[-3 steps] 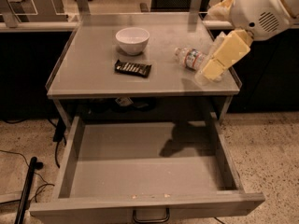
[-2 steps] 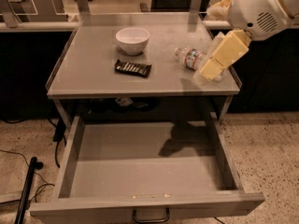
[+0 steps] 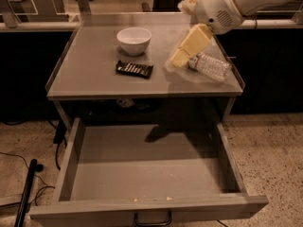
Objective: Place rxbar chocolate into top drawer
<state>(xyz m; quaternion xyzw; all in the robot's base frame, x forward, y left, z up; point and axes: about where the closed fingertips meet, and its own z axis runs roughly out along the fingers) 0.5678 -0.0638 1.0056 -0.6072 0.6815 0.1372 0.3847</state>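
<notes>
The rxbar chocolate [image 3: 135, 69], a flat black bar with white lettering, lies on the grey tabletop [image 3: 90, 74] just in front of a white bowl. The top drawer [image 3: 147, 207] is pulled fully open below the table and holds nothing; its dark pull handle [image 3: 152, 219] shows at the bottom edge. My gripper [image 3: 176, 61], cream-coloured, hangs from the white arm at the upper right and points down-left over the tabletop. It sits to the right of the bar, apart from it, and just left of the water bottle.
A white bowl [image 3: 134, 40] stands behind the bar. A clear plastic water bottle [image 3: 210, 66] lies on its side near the table's right edge. A dark pole [image 3: 26, 193] and cables lie on the floor at the left.
My gripper has moved left along the tabletop, off the bottle and closer to the bar. The bottle now shows more fully. The bar, bowl and drawer have not moved.
</notes>
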